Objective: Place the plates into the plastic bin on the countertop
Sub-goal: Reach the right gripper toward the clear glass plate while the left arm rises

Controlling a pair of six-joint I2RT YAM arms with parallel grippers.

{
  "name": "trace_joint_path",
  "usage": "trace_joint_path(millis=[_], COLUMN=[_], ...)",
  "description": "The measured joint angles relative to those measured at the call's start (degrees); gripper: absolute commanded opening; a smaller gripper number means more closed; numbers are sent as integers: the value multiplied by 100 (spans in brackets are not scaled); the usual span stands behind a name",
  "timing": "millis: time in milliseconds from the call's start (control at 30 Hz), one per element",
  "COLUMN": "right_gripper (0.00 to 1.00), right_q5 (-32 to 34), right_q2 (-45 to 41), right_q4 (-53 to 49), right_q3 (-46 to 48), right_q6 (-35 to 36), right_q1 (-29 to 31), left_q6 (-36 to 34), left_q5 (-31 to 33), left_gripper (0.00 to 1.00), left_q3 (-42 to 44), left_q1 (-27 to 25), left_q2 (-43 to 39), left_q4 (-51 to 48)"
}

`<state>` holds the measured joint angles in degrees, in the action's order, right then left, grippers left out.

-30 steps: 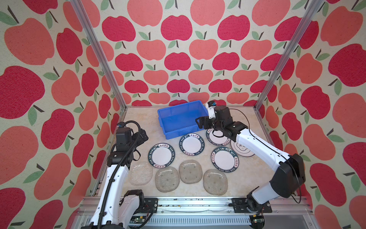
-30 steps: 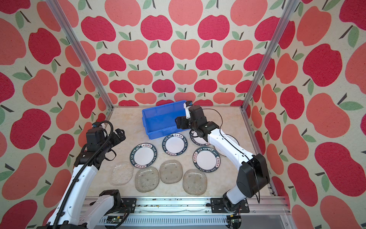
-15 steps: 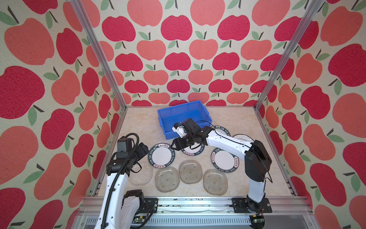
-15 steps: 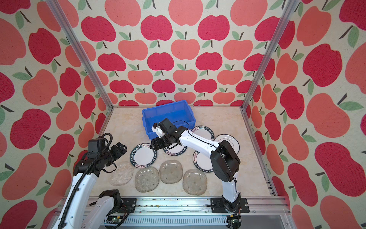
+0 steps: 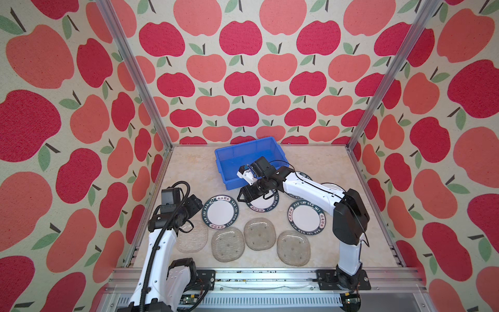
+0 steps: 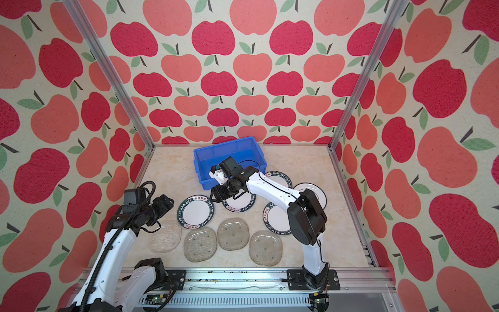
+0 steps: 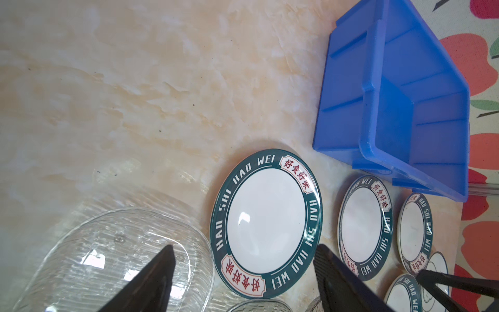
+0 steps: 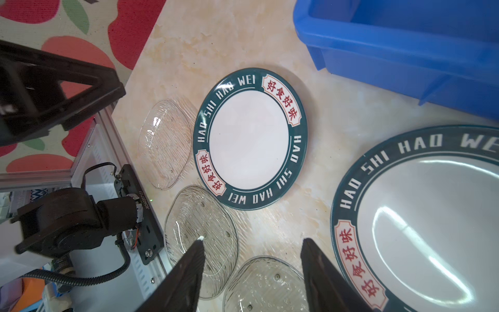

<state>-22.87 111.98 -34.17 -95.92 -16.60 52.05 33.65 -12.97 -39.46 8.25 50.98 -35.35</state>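
Nothing binned yet as I read it: bin [image 5: 249, 159] looks empty, five round plates [image 5: 220, 212] and four glass plates [image 5: 259, 233] all on the desk [image 5: 189, 167], left claw [image 7: 244, 251] wide and empty, right claw [image 8: 252, 241] parted, empty, near the bin.

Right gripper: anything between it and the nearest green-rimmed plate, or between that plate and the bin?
Nothing visible. The right gripper, jaws open, hangs beside the rim of the plate, which lies right before the blue bin, only its near wall to clear.
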Motion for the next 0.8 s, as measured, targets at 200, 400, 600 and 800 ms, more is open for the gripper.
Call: trace_joint_path(millis=[200,400,600,800], right_gripper=[51,47,44,44], right_q5=[-361,-581,-754,-763], right_q2=[459,1005,1390,1447], right_q4=[98,328,520,756], right_q3=[-570,-966,-1115,-966], right_q6=[-352,-994,-1722,-2063], right_q1=[302,726,1088,1316], left_q6=[166,319,299,247], left_q5=[-354,-984,-1519,-1797], left_gripper=[84,84,85,87], left_q3=[114,66,-120,-122], left_q1=[616,1609,2271,2365], left_q2=[254,297,341,317], left_q4=[420,573,514,435])
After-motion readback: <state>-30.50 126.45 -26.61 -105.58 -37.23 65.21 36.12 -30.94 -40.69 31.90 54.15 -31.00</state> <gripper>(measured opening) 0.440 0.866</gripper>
